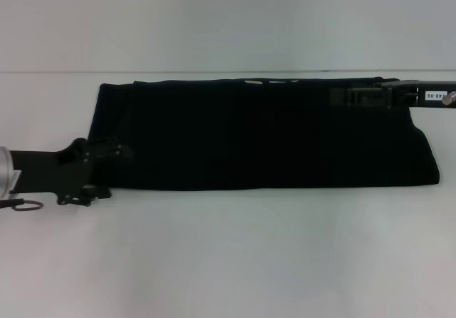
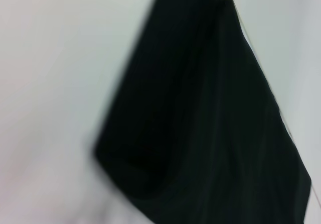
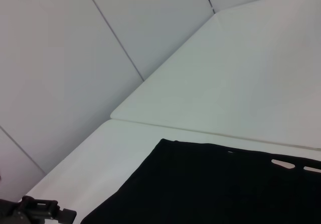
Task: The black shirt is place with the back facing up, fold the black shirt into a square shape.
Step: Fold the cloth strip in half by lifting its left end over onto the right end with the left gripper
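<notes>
The black shirt [image 1: 263,136] lies folded into a long band across the white table [image 1: 228,254], running left to right. My left gripper [image 1: 107,157] is at the band's near left corner, black against the black cloth. My right gripper [image 1: 353,97] reaches in from the right over the band's far edge, near its right end. The left wrist view shows one end of the shirt [image 2: 200,123] on the table. In the right wrist view the shirt's far edge [image 3: 210,184] shows, with the left gripper [image 3: 35,210] farther off.
A small black cable loop [image 1: 27,204] hangs beside the left arm. A seam [image 1: 228,71] crosses the table behind the shirt. White wall panels [image 3: 75,58] stand beyond the table. Bare tabletop lies in front of the shirt.
</notes>
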`<state>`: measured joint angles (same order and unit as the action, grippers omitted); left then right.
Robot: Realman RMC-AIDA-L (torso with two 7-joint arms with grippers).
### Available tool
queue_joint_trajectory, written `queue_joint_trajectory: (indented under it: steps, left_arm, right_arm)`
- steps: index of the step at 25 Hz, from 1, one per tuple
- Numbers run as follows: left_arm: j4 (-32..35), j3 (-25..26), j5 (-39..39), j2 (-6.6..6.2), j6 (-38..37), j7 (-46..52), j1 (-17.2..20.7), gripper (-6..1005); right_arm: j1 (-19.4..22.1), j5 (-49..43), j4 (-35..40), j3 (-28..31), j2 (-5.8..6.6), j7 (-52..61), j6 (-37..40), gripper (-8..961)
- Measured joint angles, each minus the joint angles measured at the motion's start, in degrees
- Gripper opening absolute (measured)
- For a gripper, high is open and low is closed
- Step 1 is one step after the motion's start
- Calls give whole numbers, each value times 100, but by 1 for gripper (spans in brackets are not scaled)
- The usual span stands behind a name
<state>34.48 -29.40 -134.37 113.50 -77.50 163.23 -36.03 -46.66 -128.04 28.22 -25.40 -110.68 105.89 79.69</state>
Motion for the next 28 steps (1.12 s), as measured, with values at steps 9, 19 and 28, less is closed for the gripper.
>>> queue_joint_trajectory:
  steps: [9, 19, 28]
  left_arm:
    - [-39, 288, -380, -49, 230, 211, -2, 935]
    - [-278, 283, -361, -16, 361, 297, -54, 931]
    - [-562, 443, -310, 35, 476, 446, -168, 930]
  right_arm:
    - [65, 146, 0, -17, 4, 1, 7, 835]
    - [70, 204, 0, -3, -3, 2, 1, 835]
    - [70, 347, 0, -2, -5, 2, -71, 836]
